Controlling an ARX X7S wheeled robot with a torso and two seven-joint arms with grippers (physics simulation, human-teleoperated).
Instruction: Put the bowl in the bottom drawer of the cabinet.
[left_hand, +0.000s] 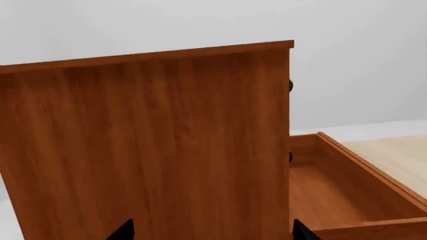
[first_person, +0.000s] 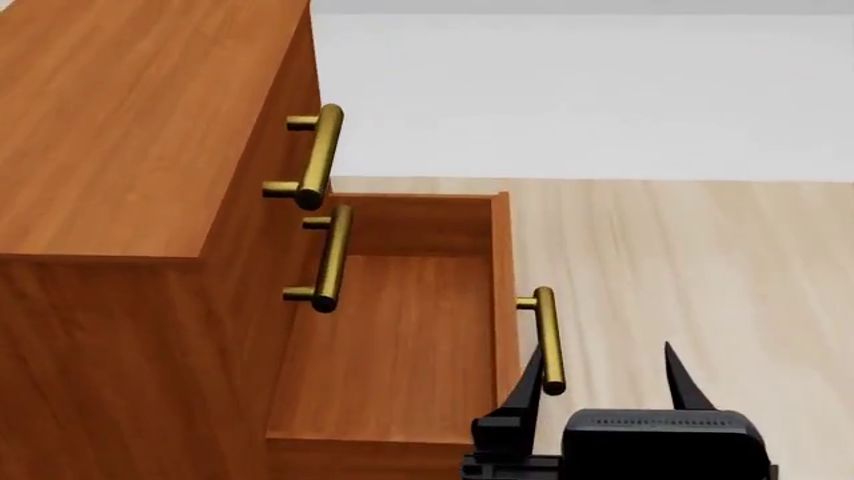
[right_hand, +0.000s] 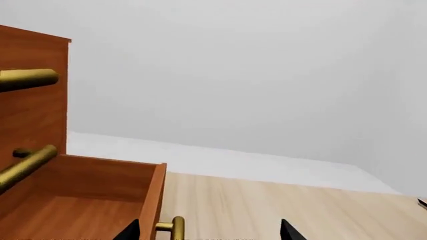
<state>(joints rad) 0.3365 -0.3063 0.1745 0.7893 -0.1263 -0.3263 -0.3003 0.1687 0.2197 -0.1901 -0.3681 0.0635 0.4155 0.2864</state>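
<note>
We found the bottom drawer (first_person: 400, 340) pulled out of the cabinet (first_person: 120, 130), right gripper (first_person: 607, 385) spread wide beside its handle (first_person: 547, 340), left gripper (left_hand: 210, 231) likewise apart

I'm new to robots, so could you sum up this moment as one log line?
drawer: open, empty | bowl: not visible | right gripper: open, beside handle | left gripper: open, empty

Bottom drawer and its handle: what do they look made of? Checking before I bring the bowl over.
The bottom drawer looks like reddish-brown wood or wood-grain laminate with a smooth satin finish: streaky grain runs along its floor and walls, as on the cabinet. Its handle looks like brass-coloured metal, a polished round bar with soft highlights. As these are renders, the true material stays open.
</note>
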